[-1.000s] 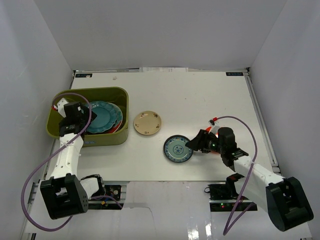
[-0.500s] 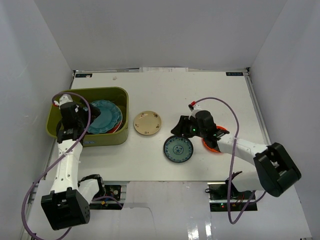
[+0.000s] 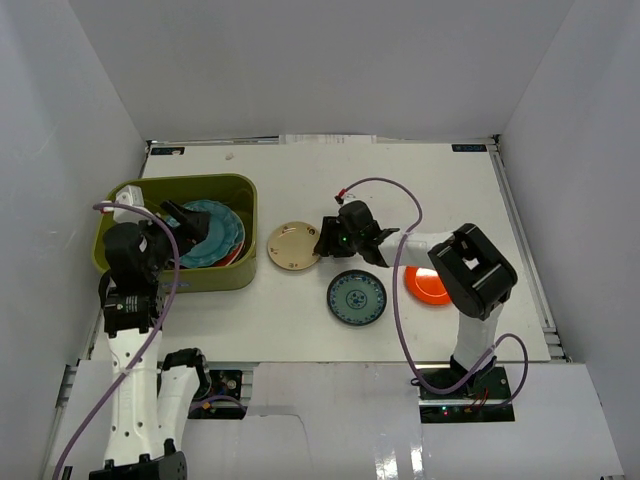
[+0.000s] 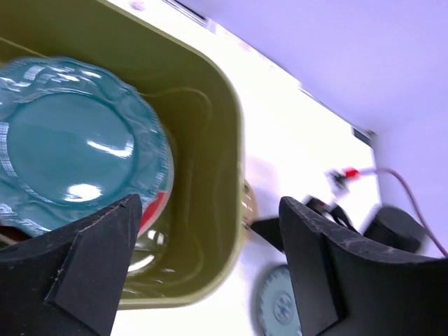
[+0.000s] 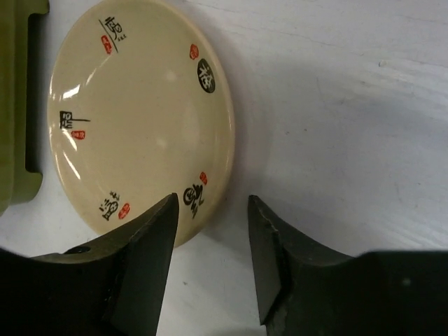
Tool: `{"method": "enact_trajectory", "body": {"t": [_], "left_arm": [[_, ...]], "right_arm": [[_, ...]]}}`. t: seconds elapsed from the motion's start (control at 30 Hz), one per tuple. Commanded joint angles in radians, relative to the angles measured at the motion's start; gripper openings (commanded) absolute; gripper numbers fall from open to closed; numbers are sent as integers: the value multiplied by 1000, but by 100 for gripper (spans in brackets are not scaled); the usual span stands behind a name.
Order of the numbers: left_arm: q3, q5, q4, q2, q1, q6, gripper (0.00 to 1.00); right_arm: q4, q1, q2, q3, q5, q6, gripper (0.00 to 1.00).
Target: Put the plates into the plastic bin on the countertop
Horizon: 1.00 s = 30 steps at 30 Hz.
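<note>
Beige plate [image 5: 136, 119], glossy and round, has its rim inside the spread right gripper [image 5: 211, 210]; left gripper [image 4: 210, 210] likewise spread.

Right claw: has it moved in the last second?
Yes. The right claw swung left and up in the top view, from the right of the blue-patterned plate, which stayed put, to the right rim of the beige plate.

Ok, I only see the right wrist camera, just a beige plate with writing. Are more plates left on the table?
Observer: Yes, two besides that beige plate: a small blue-patterned plate and an orange plate.
Operator: What's put away already?
Observer: In the green bin, a scalloped teal plate on top, a red plate peeking out beneath.
Operator: And the other arm?
Observer: The left gripper hangs open over that bin, holding nothing.
</note>
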Motion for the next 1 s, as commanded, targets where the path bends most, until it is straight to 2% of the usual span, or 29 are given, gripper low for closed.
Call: {"method": "enact_trajectory", "body": {"t": [0.0, 0.07, 0.17, 0.2, 0.23, 0.33, 0.37, 0.43, 0.53, 0.57, 0.63, 0.67, 0.77, 0.83, 0.97], "left_arm": [[-13, 205, -19, -10, -16, -19, 87], [-38, 307, -7, -21, -22, -31, 83], [-79, 358, -6, -61, -45, -27, 80], [-88, 375, -8, -67, -60, -25, 78], [-92, 392, -11, -69, -69, -27, 78], [-101, 440, -8, -52, -112, -47, 77], [-101, 437, -7, -46, -162, -48, 77], [-98, 380, 6, -21, -222, -48, 77], [-107, 277, 47, 37, -379, -77, 78], [-111, 184, 75, 77, -491, -94, 79], [-116, 77, 99, 130, -621, -112, 80], [-113, 17, 111, 164, -757, -119, 81], [-82, -196, 148, 330, -964, -140, 81], [-56, -287, 182, 464, -1019, -148, 81], [-12, -358, 222, 661, -1091, -154, 77]], "right_arm": [[1, 9, 55, 70, 67, 45, 50], [1, 8, 80, 96, 68, 68, 45], [-7, 5, 114, 133, 112, 101, 26], [-7, 0, 103, 128, 128, 110, 14], [-5, -4, 91, 110, 140, 117, 10], [22, -37, 16, 47, 168, 131, 8], [30, -49, -10, 27, 177, 130, 8], [50, -98, -111, -48, 185, 127, 8], [67, -196, -268, -123, 156, 119, 8], [72, -255, -352, -172, 133, 116, 8], [72, -314, -435, -217, 102, 108, 8], [73, -371, -514, -262, 70, 107, 8], [62, -481, -658, -344, -11, 104, 8], [61, -535, -720, -384, -88, 119, 8], [68, -748, -860, -482, -289, 170, 8]]}}
